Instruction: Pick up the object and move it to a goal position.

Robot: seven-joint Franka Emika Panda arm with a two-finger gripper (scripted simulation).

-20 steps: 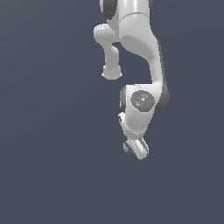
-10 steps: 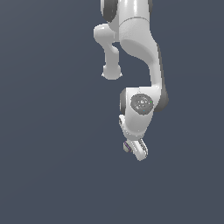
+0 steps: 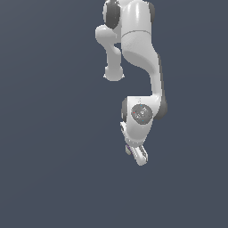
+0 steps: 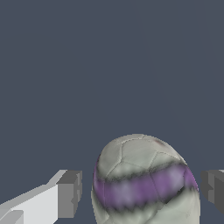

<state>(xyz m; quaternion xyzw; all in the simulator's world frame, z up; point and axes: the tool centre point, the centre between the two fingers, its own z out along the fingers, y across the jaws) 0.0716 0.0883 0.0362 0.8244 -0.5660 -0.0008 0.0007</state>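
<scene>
Your tool point(image 4: 140, 192) stood open astride the ball point(image 4: 144, 183), pads point(image 4: 70, 192) clear of it, holding nothing; you needed to centre it, then close gently.

honestly just a plain dark blue-grey floor point(image 3: 49, 156) filling both views, flat, same colour all over

Plain dark grey floor point(image 3: 49, 178); ball point(image 4: 144, 183) seemingly rests there.
</scene>
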